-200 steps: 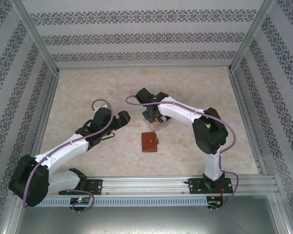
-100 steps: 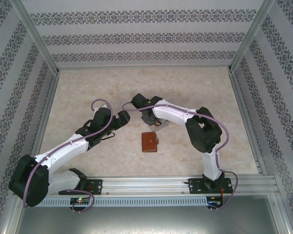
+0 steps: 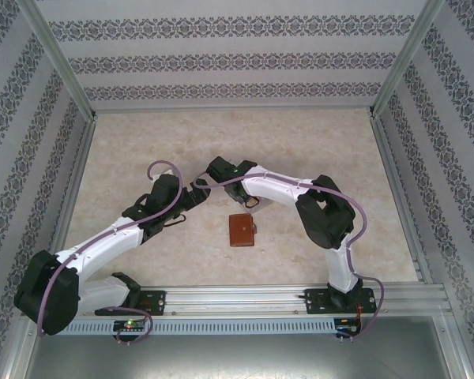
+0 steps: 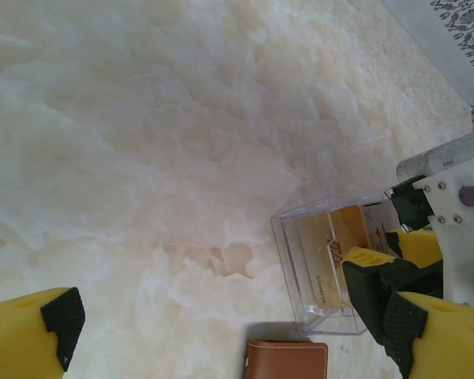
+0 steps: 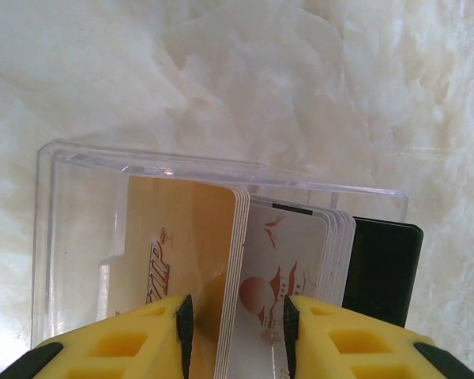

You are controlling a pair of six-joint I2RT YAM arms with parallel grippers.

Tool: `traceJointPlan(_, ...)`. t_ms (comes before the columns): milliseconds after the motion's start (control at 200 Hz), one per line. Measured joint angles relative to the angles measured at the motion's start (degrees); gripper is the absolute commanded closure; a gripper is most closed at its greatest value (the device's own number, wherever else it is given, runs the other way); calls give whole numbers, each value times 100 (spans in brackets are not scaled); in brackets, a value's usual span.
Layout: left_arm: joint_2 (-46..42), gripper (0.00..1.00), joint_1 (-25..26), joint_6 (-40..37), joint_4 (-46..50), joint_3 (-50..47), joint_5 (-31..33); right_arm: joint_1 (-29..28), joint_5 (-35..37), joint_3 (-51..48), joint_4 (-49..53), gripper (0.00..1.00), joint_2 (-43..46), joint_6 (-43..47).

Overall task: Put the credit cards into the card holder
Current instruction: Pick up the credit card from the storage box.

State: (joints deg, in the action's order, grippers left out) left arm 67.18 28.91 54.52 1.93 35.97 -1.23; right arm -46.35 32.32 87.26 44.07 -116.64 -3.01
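Credit cards [image 5: 189, 237] in clear case [image 5: 79, 205]; pickup step. Right gripper [image 5: 237, 332] part-open, astride tan stack's edge, unclamped; left gripper [image 4: 217, 308] spread wide. Next, likely: pinch one card, lift toward card holder [image 3: 242, 230]

You have one clear rectangular plastic case [image 5: 79, 205] and one small reddish-brown leather card holder [image 3: 242, 230]. In the case, your thin plastic credit cards [image 5: 245, 237] fall into three groups: several tan-gold cards [image 5: 182, 237], several white cards [image 5: 296, 253] and one black card [image 5: 383, 268]. Their stacked edges sit too tight for an exact count.
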Motion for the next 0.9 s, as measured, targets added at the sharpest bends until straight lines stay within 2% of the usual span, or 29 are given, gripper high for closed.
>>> traceJointPlan(619, 0, 1, 0, 22, 2, -2, 0, 125, -4, -87, -46, 70, 129, -7)
traceJointPlan(899, 2, 1, 0, 26, 2, -2, 0, 125, -44, -118, -61, 82, 142, -46)
